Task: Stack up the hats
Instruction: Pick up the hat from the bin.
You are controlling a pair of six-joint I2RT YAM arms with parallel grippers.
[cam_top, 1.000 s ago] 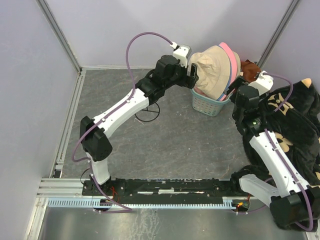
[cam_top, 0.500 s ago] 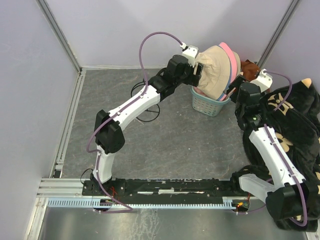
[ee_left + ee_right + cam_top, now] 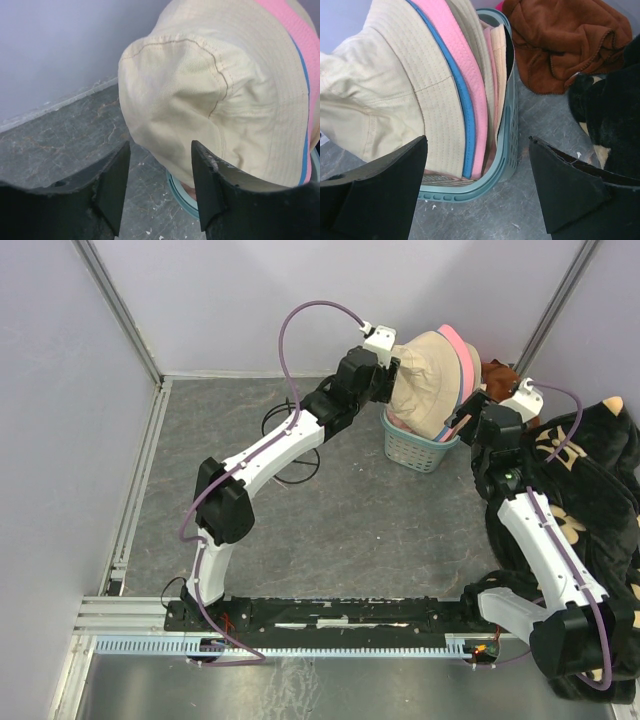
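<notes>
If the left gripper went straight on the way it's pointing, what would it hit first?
Most likely the crown of the beige hat, which sits right ahead of the open left gripper; how far ahead is unclear.

Soft, even, bright light, faint shadows; the near jaws seem slightly blurred.

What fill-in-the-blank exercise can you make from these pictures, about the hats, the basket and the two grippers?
1. The hats stand on edge in a ____ basket.
2. The outermost hat, in front of the left gripper, is ____.
3. Between it and the pink hat runs a ____ strip.
4. The right gripper, like the left one, is ____.

Missing words: teal; beige; blue; open.
</notes>
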